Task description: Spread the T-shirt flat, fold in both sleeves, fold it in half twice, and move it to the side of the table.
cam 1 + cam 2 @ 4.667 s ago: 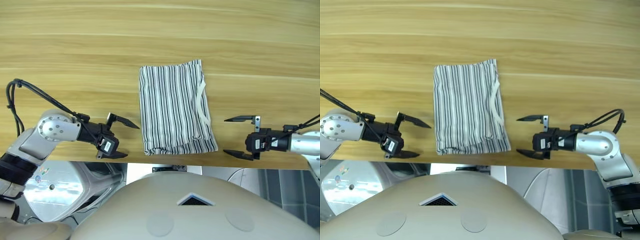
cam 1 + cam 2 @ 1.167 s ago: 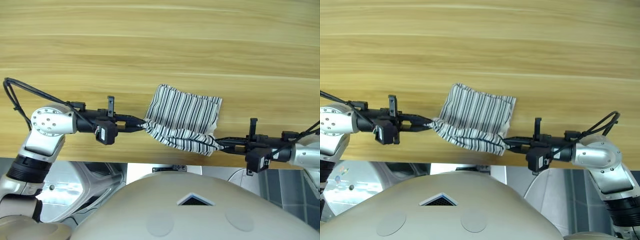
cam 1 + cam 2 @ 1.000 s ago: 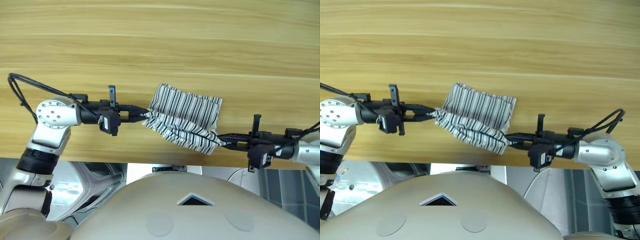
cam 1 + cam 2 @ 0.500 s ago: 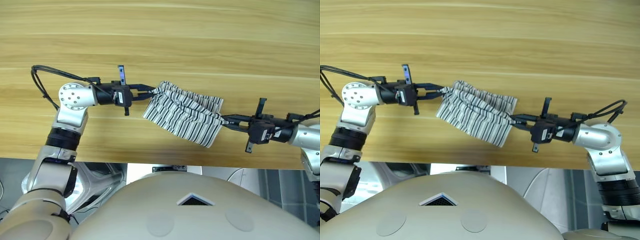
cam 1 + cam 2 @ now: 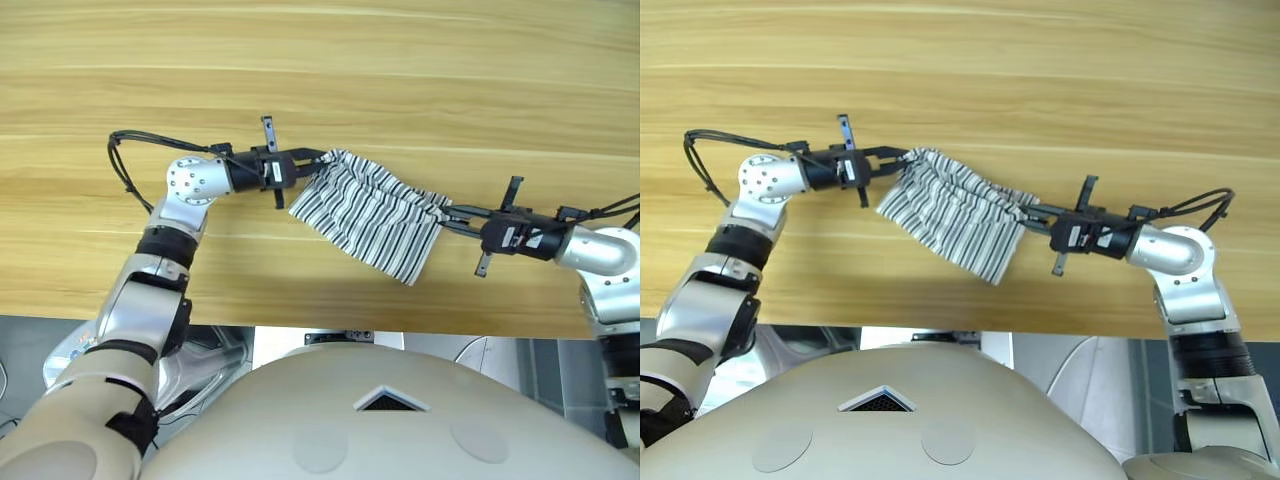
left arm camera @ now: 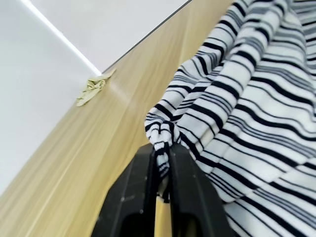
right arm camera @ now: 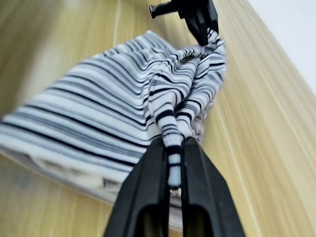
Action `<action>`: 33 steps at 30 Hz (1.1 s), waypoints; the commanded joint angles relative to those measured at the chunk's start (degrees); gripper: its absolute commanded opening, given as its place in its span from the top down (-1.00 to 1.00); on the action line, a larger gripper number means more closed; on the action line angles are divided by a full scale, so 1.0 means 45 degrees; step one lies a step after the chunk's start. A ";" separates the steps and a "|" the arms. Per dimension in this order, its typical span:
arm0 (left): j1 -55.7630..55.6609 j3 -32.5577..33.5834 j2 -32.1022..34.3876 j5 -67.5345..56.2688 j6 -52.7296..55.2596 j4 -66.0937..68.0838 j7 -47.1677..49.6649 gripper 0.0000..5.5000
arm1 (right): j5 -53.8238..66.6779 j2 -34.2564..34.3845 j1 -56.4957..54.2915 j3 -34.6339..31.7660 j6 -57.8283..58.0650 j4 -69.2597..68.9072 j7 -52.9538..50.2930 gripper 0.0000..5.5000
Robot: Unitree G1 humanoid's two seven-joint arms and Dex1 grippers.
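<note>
My left claw (image 5: 318, 160) is shut tight on a bunched corner of the T-shirt (image 5: 372, 212). In the left eye view this claw sits a bit left of the middle and a bit above the halfway line. My right claw (image 5: 450, 218) is shut tight on another bunched bit of the shirt. It is right of the middle and a little lower than the left one.

The T-shirt is black and white with thin stripes. It hangs folded between my two claws, in the middle of the picture, over the brown wooden tabletop (image 5: 300, 60). The top edge of the shirt runs in a slope from my left claw down to my right claw. The rest of the cloth droops toward the bottom of the picture and ends in a corner near the front edge of the tabletop. I cannot tell if that low part touches the wood.

In my left wrist view, my two black fingers (image 6: 136, 197) are pressed close together with a thin roll of striped cloth between them. A small pale scrap (image 6: 94, 88) lies at the far edge of the tabletop, in the upper left of that picture.

In my right wrist view, the fingers pinch a thin roll of cloth too. My left claw shows at the top of that picture, holding the far end of the shirt.
</note>
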 commanded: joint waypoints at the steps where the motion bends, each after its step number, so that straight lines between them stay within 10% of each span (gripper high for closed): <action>1: -0.0846 -0.0025 -0.0379 0.0777 -0.0384 0.1826 0.1019 0.93 | -0.0471 0.0186 -0.0398 0.0048 0.0099 0.0748 -0.0374 0.97; 13: -0.1435 0.0132 -0.1311 0.1164 -0.0485 0.4218 0.1262 0.93 | -0.1025 0.0955 0.0080 0.0445 0.0002 0.2064 -0.1231 0.97; 21: -0.1304 0.0076 -0.1686 0.1357 0.0131 0.4860 0.1057 0.43 | -0.0586 0.1720 0.0074 0.0393 0.0294 0.2643 -0.1782 0.97; 33: -0.1578 0.1177 -0.2162 0.0645 0.1153 0.5337 0.2110 -0.23 | 0.2191 0.2731 -0.0128 -0.1184 0.0893 0.3337 -0.1675 0.12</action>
